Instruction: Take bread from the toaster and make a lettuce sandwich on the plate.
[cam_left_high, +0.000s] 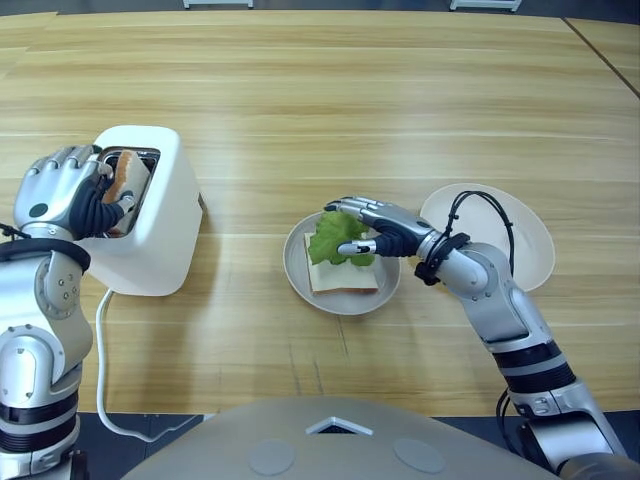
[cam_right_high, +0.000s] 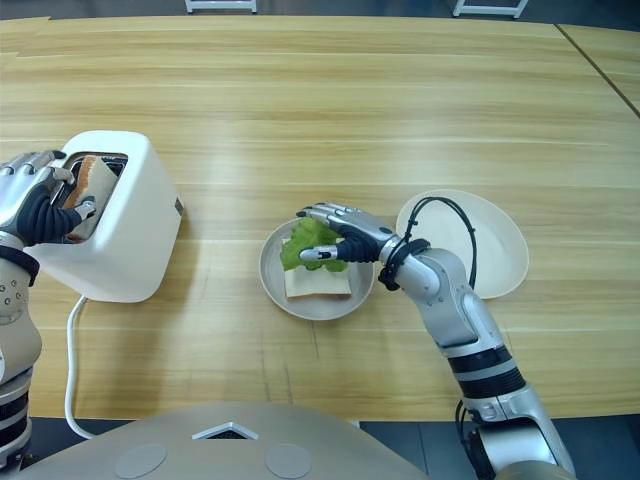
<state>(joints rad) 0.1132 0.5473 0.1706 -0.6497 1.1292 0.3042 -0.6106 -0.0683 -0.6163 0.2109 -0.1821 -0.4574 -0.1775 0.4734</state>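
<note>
A white toaster (cam_left_high: 150, 215) stands at the left of the wooden table. My left hand (cam_left_high: 70, 190) is at its slot, fingers curled around a slice of bread (cam_left_high: 124, 178) that sticks up out of it. In the middle sits a grey plate (cam_left_high: 298, 282) holding another bread slice (cam_left_high: 345, 278). A green lettuce leaf (cam_left_high: 335, 238) lies over that slice's far left part. My right hand (cam_left_high: 375, 228) hovers over the plate with its fingers open over the lettuce.
A second, cream plate (cam_left_high: 525, 240) lies to the right, behind my right forearm. The toaster's white cord (cam_left_high: 105, 350) runs down to the table's front edge. Bare wood stretches across the far half of the table.
</note>
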